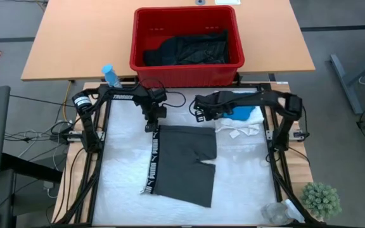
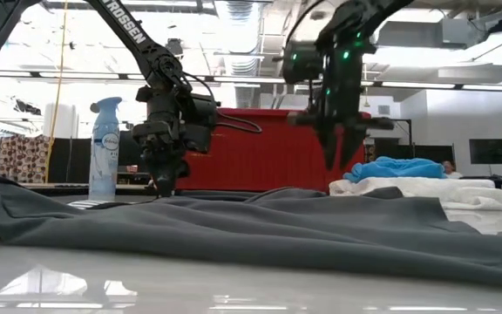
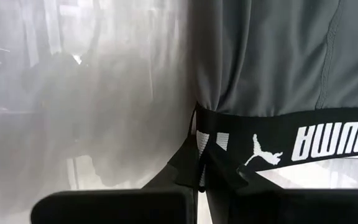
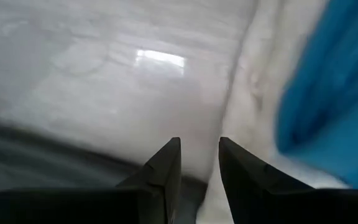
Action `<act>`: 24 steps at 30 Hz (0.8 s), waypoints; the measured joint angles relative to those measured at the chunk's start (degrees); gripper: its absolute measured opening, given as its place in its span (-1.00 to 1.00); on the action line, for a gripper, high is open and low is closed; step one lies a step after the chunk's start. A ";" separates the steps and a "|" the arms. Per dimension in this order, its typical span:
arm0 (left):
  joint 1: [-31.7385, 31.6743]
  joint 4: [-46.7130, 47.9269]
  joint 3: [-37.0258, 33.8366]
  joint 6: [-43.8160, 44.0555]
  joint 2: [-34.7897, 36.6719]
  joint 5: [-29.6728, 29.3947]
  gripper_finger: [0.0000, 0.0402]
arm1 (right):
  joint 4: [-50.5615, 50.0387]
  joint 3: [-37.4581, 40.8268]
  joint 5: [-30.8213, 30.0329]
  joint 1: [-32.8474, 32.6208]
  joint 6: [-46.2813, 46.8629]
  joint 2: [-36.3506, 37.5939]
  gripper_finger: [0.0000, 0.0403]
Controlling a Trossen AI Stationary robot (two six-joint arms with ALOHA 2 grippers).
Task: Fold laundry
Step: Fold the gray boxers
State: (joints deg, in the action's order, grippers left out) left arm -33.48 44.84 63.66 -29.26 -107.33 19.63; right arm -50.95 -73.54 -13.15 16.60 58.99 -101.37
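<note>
A dark grey garment (image 1: pixel 184 166) with a black lettered waistband (image 1: pixel 152 161) lies spread on the white table, the waistband along its left side. My left gripper (image 1: pixel 151 126) stands at the garment's far left corner, shut on the waistband's end. My right gripper (image 1: pixel 201 116) hangs open above the table (image 4: pixel 104 81), just beyond the garment's far edge, with nothing between its fingers. A folded white garment (image 1: pixel 239 131) lies at the far right with a teal one (image 1: pixel 243 114) behind it; in the low view the teal one (image 2: pixel 399 167) rests on the white one (image 2: pixel 425 190). My left gripper pinches the waistband's far end (image 3: pixel 199 144) between its two fingers, which come from above, pointing steeply down. The grey cloth (image 3: pixel 272 56) gathers in creases toward the pinch. The rest of the garment lies flat on the table.
A red slotted basket (image 1: pixel 185 63) holding black clothes (image 1: pixel 189 49) stands on the wooden table beyond the far edge. A spray bottle (image 1: pixel 111 75) is at the far left corner, a small plant (image 1: pixel 322 199) at the near right corner.
</note>
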 joint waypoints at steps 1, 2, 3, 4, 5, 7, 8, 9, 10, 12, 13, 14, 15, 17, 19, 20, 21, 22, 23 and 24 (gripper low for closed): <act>-0.11 -0.07 0.00 0.00 0.00 0.06 -1.00 | 0.61 0.00 0.58 0.21 -0.45 -0.90 -0.34; -0.19 -0.17 0.00 0.02 0.00 0.13 -1.00 | 0.95 0.00 1.03 0.45 -0.55 -2.11 -0.34; -0.29 -0.23 0.01 0.04 0.01 0.14 -1.00 | 0.99 -0.01 1.30 0.60 -0.55 -3.40 -0.35; -0.30 -0.36 0.02 0.05 0.02 0.15 -1.00 | 0.73 -0.01 1.35 0.74 -0.55 -4.69 -0.35; -0.30 -0.52 0.02 0.07 0.02 0.17 -1.00 | 0.18 0.00 1.36 0.76 -0.55 -5.84 -0.36; -0.30 -0.57 0.02 0.02 0.02 0.27 -1.00 | -0.94 0.02 1.47 1.14 -0.54 -7.91 -0.39; -0.30 -0.55 0.02 0.02 0.02 0.29 -1.00 | -1.59 0.02 1.47 1.41 -0.31 -8.58 -0.41; -0.32 -0.57 0.04 0.02 0.02 0.31 -1.00 | -2.25 0.02 1.47 1.81 0.05 -8.84 -0.42; -0.32 -0.56 0.04 0.00 0.02 0.30 -1.00 | -2.92 -0.04 1.43 2.11 0.59 -9.13 -0.43; -0.32 -0.64 0.04 0.00 0.04 0.29 -1.00 | -5.00 -0.15 0.90 3.10 0.85 -9.36 -0.45; -0.32 -0.70 0.04 -0.03 0.04 0.29 -1.00 | -5.59 -0.11 0.82 3.77 0.76 -9.37 -0.46; -0.32 -0.70 0.04 -0.24 0.04 0.31 -1.00 | -6.30 -0.21 0.55 4.38 0.53 -9.37 -0.46; -0.32 -0.78 0.04 -0.45 0.04 0.31 -1.00 | -7.65 -0.14 0.11 5.09 0.11 -9.37 -0.47; -0.32 -0.91 0.07 -0.75 0.04 0.31 -1.00 | -8.84 0.00 0.00 6.65 -2.04 -9.46 -0.47; -0.32 -1.09 0.07 -0.87 0.04 0.36 -1.00 | -9.09 -0.02 -0.36 7.85 -4.48 -9.45 -0.47; -0.32 -1.17 0.07 -0.87 0.06 0.37 -1.00 | -9.23 -0.06 -1.23 8.45 -5.78 -9.41 -0.47; -0.32 -1.23 0.08 -0.90 0.07 0.38 -1.00 | -9.19 -0.04 -1.76 8.99 -6.89 -9.42 -0.47; -0.32 -1.23 0.07 -0.90 0.07 0.48 -1.00 | -8.66 -0.04 -1.79 9.46 -8.38 -9.43 -0.47; -0.32 -1.25 0.09 -0.90 0.07 0.49 -1.00 | -8.34 -0.16 -1.68 9.85 -9.84 -9.43 -0.47; -0.32 -1.25 0.09 -0.90 0.07 0.49 -1.00 | -8.29 -0.69 -1.43 10.23 -11.17 -9.43 -0.47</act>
State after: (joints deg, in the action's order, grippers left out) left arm -33.80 43.59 63.75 -30.15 -107.26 20.12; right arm -59.24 -74.23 -14.58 26.83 47.82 -110.80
